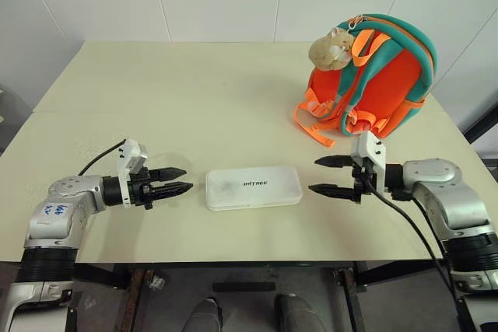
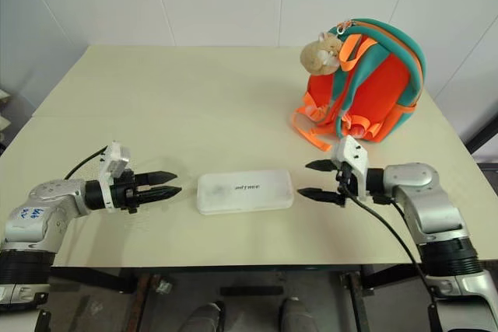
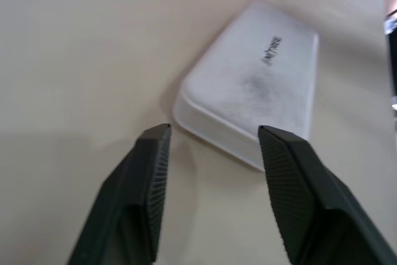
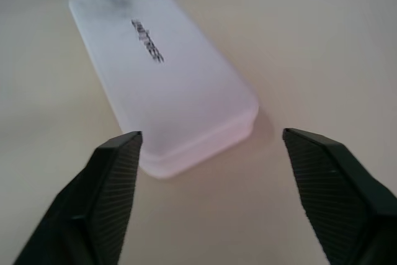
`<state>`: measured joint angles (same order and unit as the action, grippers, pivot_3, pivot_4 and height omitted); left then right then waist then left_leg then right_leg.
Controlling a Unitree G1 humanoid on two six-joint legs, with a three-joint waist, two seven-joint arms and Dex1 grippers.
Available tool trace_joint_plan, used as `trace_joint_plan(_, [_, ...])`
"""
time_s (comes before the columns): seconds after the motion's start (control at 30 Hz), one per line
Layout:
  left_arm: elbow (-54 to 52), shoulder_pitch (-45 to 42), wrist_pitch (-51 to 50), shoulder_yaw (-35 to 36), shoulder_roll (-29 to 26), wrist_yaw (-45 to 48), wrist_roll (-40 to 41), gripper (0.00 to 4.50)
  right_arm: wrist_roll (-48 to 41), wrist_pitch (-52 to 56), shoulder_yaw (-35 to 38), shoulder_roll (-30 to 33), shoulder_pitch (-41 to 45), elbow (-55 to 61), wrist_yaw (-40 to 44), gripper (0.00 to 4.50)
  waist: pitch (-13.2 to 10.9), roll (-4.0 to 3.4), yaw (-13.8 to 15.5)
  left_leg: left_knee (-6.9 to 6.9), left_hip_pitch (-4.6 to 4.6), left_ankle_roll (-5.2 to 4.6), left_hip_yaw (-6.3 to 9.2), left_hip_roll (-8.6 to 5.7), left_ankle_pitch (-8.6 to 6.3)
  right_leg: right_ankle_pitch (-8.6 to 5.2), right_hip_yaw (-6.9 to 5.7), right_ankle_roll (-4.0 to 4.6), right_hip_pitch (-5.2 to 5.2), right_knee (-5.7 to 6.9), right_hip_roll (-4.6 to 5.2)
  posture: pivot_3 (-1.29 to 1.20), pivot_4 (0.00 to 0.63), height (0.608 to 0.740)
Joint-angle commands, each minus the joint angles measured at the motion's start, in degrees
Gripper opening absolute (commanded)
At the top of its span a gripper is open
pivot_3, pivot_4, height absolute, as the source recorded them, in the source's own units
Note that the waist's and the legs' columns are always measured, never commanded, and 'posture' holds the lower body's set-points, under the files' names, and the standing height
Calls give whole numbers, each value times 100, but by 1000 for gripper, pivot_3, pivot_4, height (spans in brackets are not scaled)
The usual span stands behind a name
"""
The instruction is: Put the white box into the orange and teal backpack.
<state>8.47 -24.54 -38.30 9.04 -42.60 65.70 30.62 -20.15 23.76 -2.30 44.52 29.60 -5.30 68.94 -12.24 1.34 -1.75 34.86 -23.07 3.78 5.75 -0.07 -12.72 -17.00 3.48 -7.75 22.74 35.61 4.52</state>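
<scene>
Both grippers are parked at the short ends of the box, empty. Left gripper (image 1: 177, 180) has its two black fingers parted a moderate amount, tips just off the near-left end, holding nothing. Right gripper (image 1: 333, 176) is spread wider, also with nothing in it, its tips just short of the other end.

So the flat white plastic box with rounded corners and small dark lettering on top (image 1: 254, 188) is lying flat on the pale beige table (image 1: 179, 91), long side running left to right, right between the two hands and near the front edge. From the wrist views you can see each pair of fingers framing an end of it, with table showing in between, so no contact.

The bright orange backpack with teal trim and straps (image 1: 372, 83) stands upright at the far right of the table, well apart from the box, with a beige plush animal keychain (image 1: 331, 49) hanging near its top. I can't tell from here whether it's unzipped.

Looks to me like the pickup stage, nothing lifted yet. Next bit probably needs one hand closing in across the box's thin edges, and somehow getting that bag opening accessible.
</scene>
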Motion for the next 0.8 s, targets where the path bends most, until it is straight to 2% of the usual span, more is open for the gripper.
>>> trace_joint_plan(0.03, [418,-331,-919,69,-187,-160,206,3680,78,212,-128,103,249,-248,188,4500,0,0,-16,1,1,0,0,0,0,0,0,0,0,2,0,0,150,740])
trace_joint_plan(0.1, [604,-456,-1219,19,-210,-135,240,4335,134,230,-214,87,365,-395,248,4500,0,0,-34,3,2,0,0,0,0,0,0,-1,1,5,-2,0,150,740])
trace_joint_plan(0.13, [708,-533,-1458,24,-206,-112,313,4460,155,252,-250,70,421,-453,270,4500,-1,-1,-32,3,2,0,0,0,0,0,0,-1,1,5,-2,0,150,740])
trace_joint_plan(0.27, [1397,-969,-2499,-247,-212,-485,106,4460,232,538,-462,21,630,-685,403,4500,-1,-1,-19,3,-1,0,1,-1,0,0,-1,-2,3,5,-2,0,150,740])
trace_joint_plan(0.47, [2372,-1664,-4121,-74,148,-1230,181,4460,328,587,-662,-91,841,-919,540,4500,0,-1,-8,6,0,1,2,-4,0,-3,-2,-9,3,15,-1,0,150,740])
trace_joint_plan(0.63, [2409,-1807,-5073,223,435,-1385,508,4460,350,621,-754,-169,802,-800,626,4500,1,-2,7,10,1,2,4,-7,0,-4,-2,-11,1,20,1,0,150,740])
trace_joint_plan(0.8, [2354,-1925,-5406,234,645,-1512,636,4460,319,716,-836,-291,832,-683,657,4500,1,-2,10,10,0,5,6,-8,0,-5,-2,-12,1,21,2,0,150,740])
